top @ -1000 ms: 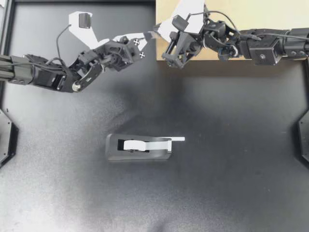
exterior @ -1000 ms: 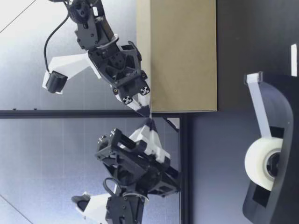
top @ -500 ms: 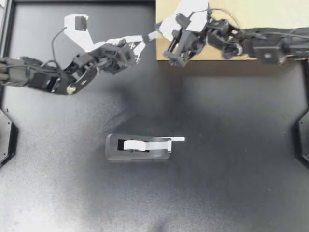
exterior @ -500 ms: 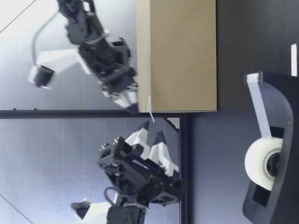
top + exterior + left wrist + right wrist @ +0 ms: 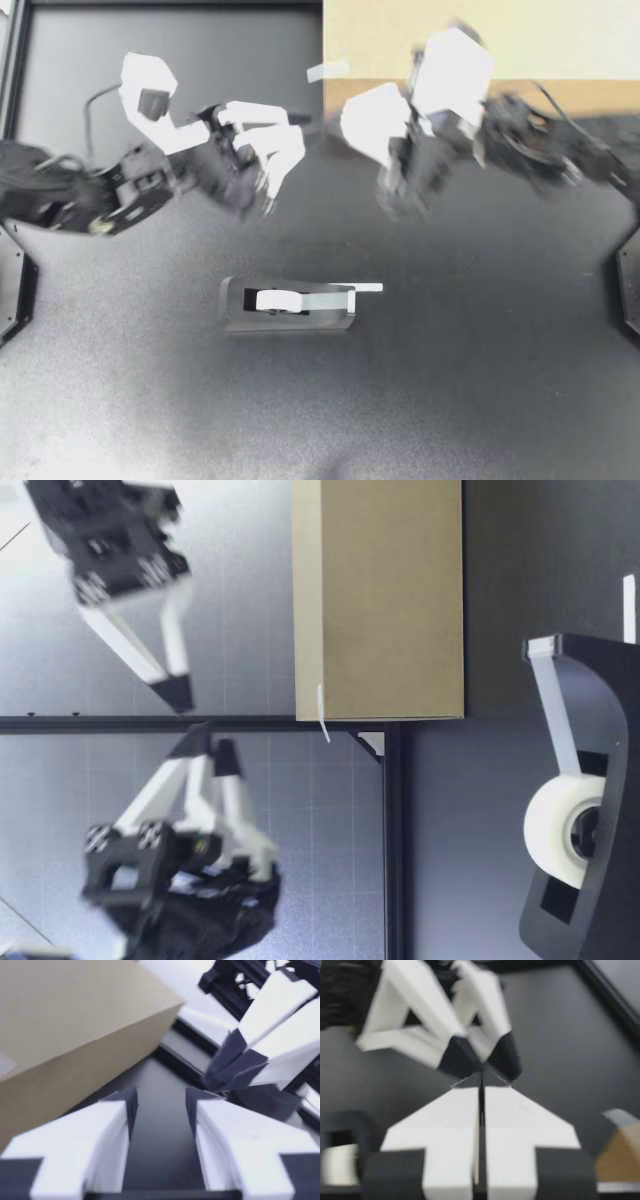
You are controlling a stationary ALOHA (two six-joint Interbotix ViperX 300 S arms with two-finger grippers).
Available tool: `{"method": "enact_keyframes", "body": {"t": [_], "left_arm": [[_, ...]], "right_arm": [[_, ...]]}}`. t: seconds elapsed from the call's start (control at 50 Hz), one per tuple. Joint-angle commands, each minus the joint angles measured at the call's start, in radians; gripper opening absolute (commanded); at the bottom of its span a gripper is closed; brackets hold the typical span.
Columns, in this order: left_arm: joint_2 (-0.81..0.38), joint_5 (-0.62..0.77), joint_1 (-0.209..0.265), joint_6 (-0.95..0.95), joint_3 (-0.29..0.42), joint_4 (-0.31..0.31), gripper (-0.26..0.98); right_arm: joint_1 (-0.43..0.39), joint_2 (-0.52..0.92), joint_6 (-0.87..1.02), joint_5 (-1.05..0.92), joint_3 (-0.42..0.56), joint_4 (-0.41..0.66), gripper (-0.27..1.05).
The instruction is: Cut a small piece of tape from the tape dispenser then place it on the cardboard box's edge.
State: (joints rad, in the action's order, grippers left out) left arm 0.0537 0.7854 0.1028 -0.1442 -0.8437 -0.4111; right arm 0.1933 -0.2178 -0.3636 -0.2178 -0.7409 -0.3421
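A short strip of tape (image 5: 327,70) is stuck on the left edge of the cardboard box (image 5: 480,40); in the low view the tape (image 5: 321,708) hangs off the box (image 5: 380,600) at its top corner. My left gripper (image 5: 300,135) is open and empty, just off the box's corner. My right gripper (image 5: 345,125) is shut on nothing, tip to tip with the left one. The left wrist view shows open fingers (image 5: 115,1110) beside the box (image 5: 65,1025). The black tape dispenser (image 5: 288,305) sits mid-table with a free tape end.
In the low view both grippers hover above the box's top, the right gripper (image 5: 180,692) and the left gripper (image 5: 212,750) close together. The dispenser (image 5: 590,810) stands near that camera. A black frame rail (image 5: 170,5) borders the table's far side.
My left gripper opened and let go of the tape, which stays on the box edge. Both grippers pulled back from the box corner and rose.
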Motion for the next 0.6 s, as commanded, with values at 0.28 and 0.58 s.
{"method": "enact_keyframes", "body": {"t": [0.28,0.58], "left_arm": [[0.095,0.005,-0.147,0.172,-0.017,0.094,0.32],[0.100,0.006,-0.207,0.170,-0.014,0.227,0.31]], "right_arm": [[-0.167,-0.215,0.097,-0.143,-0.161,-0.003,-0.11],[-0.267,-0.224,0.104,-0.202,-0.202,0.000,-0.11]]}}
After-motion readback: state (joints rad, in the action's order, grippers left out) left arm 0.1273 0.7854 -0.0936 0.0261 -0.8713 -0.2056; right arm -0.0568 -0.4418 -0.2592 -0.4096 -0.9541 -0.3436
